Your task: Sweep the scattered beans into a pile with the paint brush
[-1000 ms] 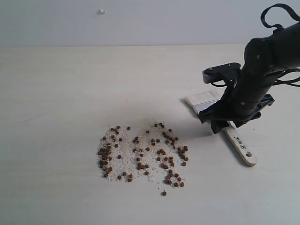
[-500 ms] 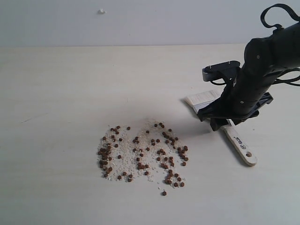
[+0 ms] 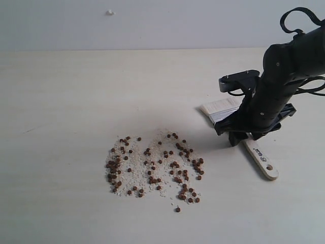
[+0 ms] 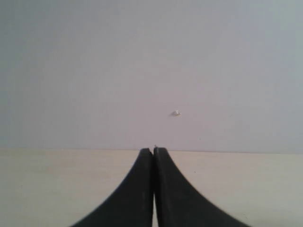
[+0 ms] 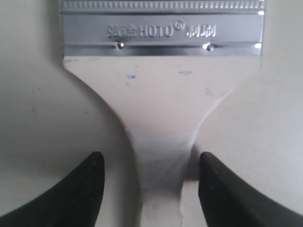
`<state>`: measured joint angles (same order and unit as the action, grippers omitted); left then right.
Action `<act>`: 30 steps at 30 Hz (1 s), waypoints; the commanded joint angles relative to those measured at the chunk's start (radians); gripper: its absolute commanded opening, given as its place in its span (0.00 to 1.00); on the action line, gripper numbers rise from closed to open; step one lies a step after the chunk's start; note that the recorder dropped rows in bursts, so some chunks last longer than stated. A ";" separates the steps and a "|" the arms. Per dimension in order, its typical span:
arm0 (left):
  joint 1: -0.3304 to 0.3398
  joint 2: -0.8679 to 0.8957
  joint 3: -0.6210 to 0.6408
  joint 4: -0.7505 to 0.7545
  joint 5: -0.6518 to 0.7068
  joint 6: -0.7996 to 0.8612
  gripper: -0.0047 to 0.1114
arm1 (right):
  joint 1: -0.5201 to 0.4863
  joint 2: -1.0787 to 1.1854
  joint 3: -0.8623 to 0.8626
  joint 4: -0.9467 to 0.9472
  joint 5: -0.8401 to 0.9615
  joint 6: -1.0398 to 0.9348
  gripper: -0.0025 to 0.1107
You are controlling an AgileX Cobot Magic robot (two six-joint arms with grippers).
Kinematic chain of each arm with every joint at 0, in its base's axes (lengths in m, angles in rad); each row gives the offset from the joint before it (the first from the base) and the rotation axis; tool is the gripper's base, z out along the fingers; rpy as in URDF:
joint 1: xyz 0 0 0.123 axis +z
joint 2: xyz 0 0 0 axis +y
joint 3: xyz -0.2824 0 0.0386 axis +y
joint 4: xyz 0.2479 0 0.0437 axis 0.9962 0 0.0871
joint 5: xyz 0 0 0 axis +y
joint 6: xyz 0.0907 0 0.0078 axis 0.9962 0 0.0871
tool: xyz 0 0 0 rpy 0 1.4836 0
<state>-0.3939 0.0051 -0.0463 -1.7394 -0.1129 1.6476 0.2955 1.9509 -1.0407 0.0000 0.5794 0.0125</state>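
Observation:
The beans lie scattered across the middle of the table, mixed with whitish crumbs. To their right the paint brush lies flat, bristles toward the back left and the holed handle end toward the front right. My right gripper is down over the handle just behind the ferrule. In the right wrist view it stands open, one finger on each side of the paint brush, with gaps showing on both sides. My left gripper is shut on nothing and is out of the exterior view.
The pale table stretches left and forward of the beans. A grey wall stands behind it, with a small white speck on it. The right arm's cables loop above the arm at the far right.
The right arm has shifted slightly over the brush handle. The brush and the beans lie where they were.

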 commanded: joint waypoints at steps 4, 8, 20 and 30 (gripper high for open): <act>-0.006 -0.005 0.002 -0.005 0.003 -0.003 0.04 | 0.000 0.020 -0.006 0.000 0.000 0.000 0.46; -0.006 -0.005 0.002 -0.005 0.003 -0.001 0.04 | 0.000 0.020 -0.006 0.000 0.000 0.000 0.14; -0.006 -0.005 0.002 -0.005 0.003 -0.001 0.04 | 0.000 -0.132 -0.006 0.000 0.038 -0.013 0.02; -0.006 -0.005 0.002 -0.005 0.003 -0.003 0.04 | 0.000 -0.278 -0.006 -0.010 0.133 -0.036 0.02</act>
<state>-0.3939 0.0051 -0.0463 -1.7394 -0.1129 1.6476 0.2955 1.7143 -1.0446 0.0000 0.6909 0.0000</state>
